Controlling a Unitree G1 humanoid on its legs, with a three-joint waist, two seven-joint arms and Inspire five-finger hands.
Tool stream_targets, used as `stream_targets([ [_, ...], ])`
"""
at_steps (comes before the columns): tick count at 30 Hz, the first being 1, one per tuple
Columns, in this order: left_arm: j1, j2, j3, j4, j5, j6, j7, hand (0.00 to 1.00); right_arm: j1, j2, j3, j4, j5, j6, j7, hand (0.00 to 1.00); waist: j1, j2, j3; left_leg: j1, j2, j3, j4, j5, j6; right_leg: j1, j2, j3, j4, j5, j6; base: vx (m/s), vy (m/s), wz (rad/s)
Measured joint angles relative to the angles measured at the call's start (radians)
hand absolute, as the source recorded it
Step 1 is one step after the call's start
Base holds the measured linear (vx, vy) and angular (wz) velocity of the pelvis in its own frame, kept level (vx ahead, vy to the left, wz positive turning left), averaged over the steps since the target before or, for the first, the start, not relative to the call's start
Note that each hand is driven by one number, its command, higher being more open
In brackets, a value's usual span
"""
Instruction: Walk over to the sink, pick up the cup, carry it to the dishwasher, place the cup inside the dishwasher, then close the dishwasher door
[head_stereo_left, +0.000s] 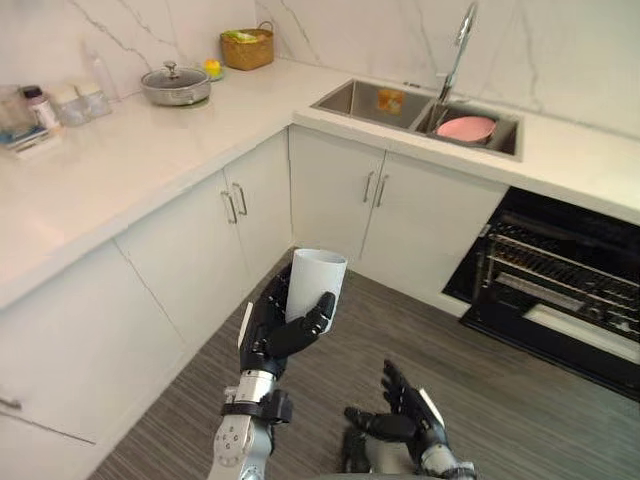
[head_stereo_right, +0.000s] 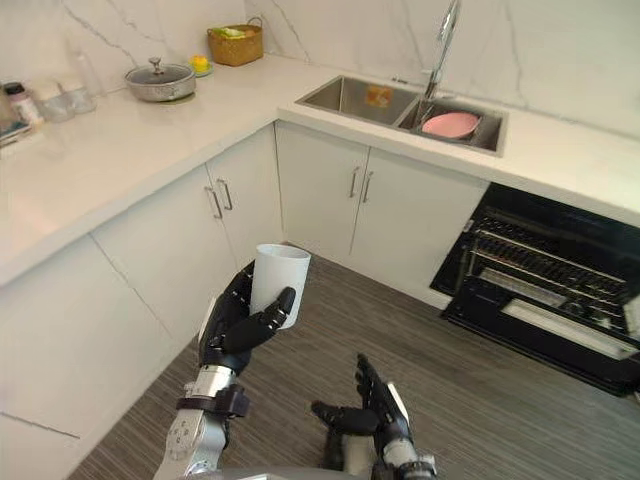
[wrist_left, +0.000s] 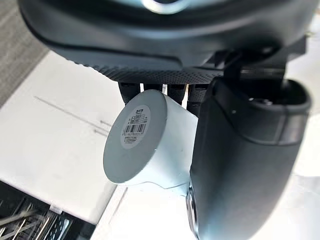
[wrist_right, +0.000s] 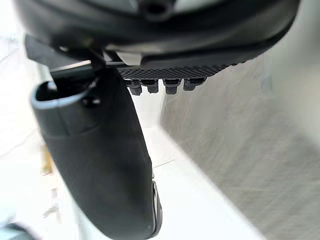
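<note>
So the plain white handleless cup (head_stereo_left: 318, 283) is up in the left hand (head_stereo_left: 268, 338), held over the grey striped floor (head_stereo_left: 500, 400) in front of the white corner cabinets (head_stereo_left: 250, 215). It's well apart from both the steel double sink (head_stereo_left: 375, 100) set into the white worktop (head_stereo_left: 150, 160) near the back edge, and the open black dishwasher (head_stereo_left: 565, 275) under the worktop's right end.

Grip-wise, the fingers are curled round the far side of the wall and the thumb (head_stereo_left: 312, 318) presses across the near side, roughly at mid-height. The right hand (head_stereo_left: 405, 420) hangs low with loose, straight fingers and nothing in it.

My read on handling: it looks light, rigid and smooth-walled, so probably a bit slippery, and breakable if it's ceramic (can't tell the material). It tapers, narrower at the bottom, so a wrap round the middle like this seems the sensible hold; pinching the rim would be sketchier.

Orientation: the long axis runs about vertical, mouth up, wide rim on top. The left wrist view looks at the flat base (wrist_left: 134, 136), which has a sticker on it and points down toward the wrist. For the rack it'd likely need flipping mouth-down.
</note>
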Motion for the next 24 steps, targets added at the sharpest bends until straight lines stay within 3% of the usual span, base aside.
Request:
stream_targets([
  [1, 0.010, -0.018, -0.004, -0.011, 0.000, -0.007, -0.003, 0.00, 0.015, -0.024, 0.011, -0.037, 0.001, 0.000, -0.002, 1.00, 0.023, 0.030, 0.002, -0.062, 0.044, 0.013, 0.213, 0.164, 0.001, 0.080, 0.041, 0.000, -0.039, -0.073, -0.011, 0.46, -0.187, -0.66],
  [2, 0.018, -0.020, -0.004, -0.020, 0.000, -0.012, -0.003, 0.00, 0.007, -0.031, 0.015, -0.039, 0.001, 0.001, -0.001, 1.00, 0.032, 0.053, -0.002, -0.106, 0.086, 0.013, 0.320, 0.225, -0.007, 0.114, 0.070, 0.019, -0.066, -0.087, -0.005, 0.64, -0.051, -0.73],
  [3, 0.010, -0.011, -0.012, -0.041, 0.005, -0.013, -0.003, 0.00, -0.005, -0.022, 0.015, -0.039, 0.001, 0.009, -0.004, 1.00, 0.032, 0.063, -0.006, -0.233, 0.144, 0.004, 0.498, 0.161, 0.004, 0.171, 0.099, 0.025, -0.101, -0.116, -0.007, 0.77, 0.012, -0.45],
  [4, 0.001, 0.000, -0.022, -0.053, 0.016, -0.013, -0.007, 0.00, -0.010, -0.012, 0.016, -0.041, 0.004, 0.013, -0.013, 1.00, 0.036, 0.049, -0.003, -0.340, 0.167, -0.001, 0.561, 0.088, 0.043, 0.236, 0.108, 0.038, -0.148, -0.136, -0.019, 0.63, 0.012, -0.30],
  [5, 0.001, 0.005, -0.025, -0.056, 0.018, -0.013, -0.012, 0.00, -0.011, -0.013, 0.018, -0.041, 0.004, 0.014, -0.016, 1.00, 0.040, 0.039, -0.001, -0.385, 0.171, -0.001, 0.557, 0.055, 0.055, 0.270, 0.108, 0.050, -0.175, -0.140, -0.019, 0.58, 0.001, -0.50],
  [7, 0.002, 0.008, -0.037, -0.069, 0.016, -0.014, -0.027, 0.00, -0.009, -0.032, 0.031, -0.067, 0.022, 0.022, -0.041, 1.00, 0.086, 0.020, -0.002, -0.517, 0.172, 0.025, 0.416, -0.030, 0.068, 0.377, 0.106, 0.143, -0.272, -0.148, -0.004, 0.61, 0.060, -0.96],
  [8, 0.002, 0.008, -0.037, -0.075, 0.016, -0.014, -0.030, 0.00, -0.011, -0.038, 0.036, -0.078, 0.025, 0.024, -0.046, 1.00, 0.093, 0.019, -0.002, -0.540, 0.167, 0.025, 0.360, -0.038, 0.070, 0.395, 0.104, 0.168, -0.285, -0.151, 0.003, 0.55, 0.148, -1.18],
  [10, 0.002, 0.008, -0.037, -0.090, 0.016, -0.013, -0.030, 0.00, -0.014, -0.038, 0.046, -0.105, 0.045, 0.024, -0.066, 1.00, 0.127, 0.003, -0.009, -0.586, 0.130, -0.009, 0.083, -0.034, 0.058, 0.432, 0.069, 0.273, -0.286, -0.191, 0.062, 0.56, 0.237, -1.22],
  [11, 0.002, 0.009, -0.037, -0.094, 0.016, -0.013, -0.029, 0.00, -0.016, -0.038, 0.047, -0.107, 0.047, 0.024, -0.069, 1.00, 0.130, 0.000, -0.010, -0.592, 0.115, -0.031, 0.020, -0.026, 0.052, 0.438, 0.060, 0.298, -0.278, -0.209, 0.073, 0.58, 0.312, -1.20],
  [12, 0.002, 0.013, -0.038, -0.108, 0.016, -0.009, -0.028, 0.00, -0.018, -0.038, 0.049, -0.106, 0.048, 0.024, -0.074, 1.00, 0.135, -0.001, -0.010, -0.592, 0.087, -0.077, -0.086, 0.056, 0.037, 0.448, 0.043, 0.351, -0.250, -0.252, 0.110, 0.47, 0.286, -1.04],
  [13, 0.005, 0.018, -0.038, -0.114, 0.016, -0.008, -0.028, 0.00, -0.017, -0.037, 0.052, -0.098, 0.047, 0.024, -0.078, 1.00, 0.143, -0.008, -0.014, -0.576, 0.067, -0.087, -0.085, 0.108, 0.018, 0.448, 0.030, 0.389, -0.231, -0.278, 0.125, 0.72, 0.446, -1.07],
  [14, 0.006, 0.050, -0.034, -0.117, 0.015, 0.004, -0.022, 0.00, -0.009, -0.003, 0.057, -0.071, 0.047, 0.030, -0.082, 1.00, 0.128, -0.061, -0.046, -0.561, 0.035, -0.045, -0.049, 0.060, 0.055, 0.448, -0.021, 0.452, -0.215, -0.292, 0.133, 0.59, 0.370, -0.69],
  [16, 0.004, 0.060, -0.031, -0.121, 0.013, 0.005, -0.022, 0.00, 0.000, 0.013, 0.064, -0.071, 0.047, 0.030, -0.080, 1.00, 0.121, -0.088, -0.050, -0.557, 0.026, -0.022, -0.015, 0.035, 0.075, 0.448, -0.039, 0.487, -0.200, -0.269, 0.145, 0.58, 0.350, -0.58],
  [17, 0.008, 0.071, -0.025, -0.121, 0.006, 0.022, -0.021, 0.00, 0.001, 0.027, 0.078, -0.071, 0.047, 0.030, -0.073, 1.00, 0.130, -0.113, -0.050, -0.496, 0.025, 0.028, -0.015, 0.014, 0.090, 0.435, -0.061, 0.477, -0.133, -0.205, 0.159, 0.47, 0.269, -0.81],
  [19, 0.021, 0.074, -0.025, -0.121, -0.003, 0.027, -0.021, 0.00, -0.002, 0.042, 0.079, -0.070, 0.047, 0.029, -0.065, 1.00, 0.132, -0.112, -0.048, -0.392, 0.029, 0.076, -0.078, 0.005, 0.102, 0.371, -0.084, 0.419, 0.049, -0.120, 0.171, 0.35, 0.185, -0.93],
  [20, 0.026, 0.075, -0.025, -0.122, -0.003, 0.027, -0.021, 0.00, -0.004, 0.048, 0.079, -0.069, 0.047, 0.028, -0.061, 1.00, 0.130, -0.107, -0.047, -0.356, 0.031, 0.091, -0.106, 0.003, 0.105, 0.345, -0.098, 0.399, 0.107, -0.122, 0.175, 0.37, 0.131, -1.01],
  [21, 0.031, 0.074, -0.025, -0.121, -0.003, 0.023, -0.020, 0.00, -0.011, 0.058, 0.079, -0.057, 0.047, 0.024, -0.051, 1.00, 0.129, -0.106, -0.050, -0.266, 0.039, 0.128, -0.183, 0.003, 0.106, 0.283, -0.118, 0.314, 0.211, -0.155, 0.168, 0.27, 0.061, -0.77],
  [23, 0.031, 0.074, -0.019, -0.121, -0.003, 0.012, -0.021, 0.00, -0.033, 0.059, 0.085, -0.025, 0.047, 0.017, -0.041, 1.00, 0.118, -0.103, -0.053, -0.202, 0.064, 0.165, -0.246, 0.003, 0.105, 0.225, -0.123, 0.209, 0.228, -0.193, 0.155, 0.26, 0.029, -0.70],
  [24, 0.031, 0.076, -0.009, -0.115, -0.002, -0.001, -0.016, 0.00, -0.059, 0.057, 0.095, 0.008, 0.046, 0.008, -0.037, 1.00, 0.106, -0.101, -0.053, -0.169, 0.086, 0.200, -0.279, 0.000, 0.082, 0.173, -0.121, 0.130, 0.188, -0.204, 0.157, 0.26, -0.017, -0.84],
])
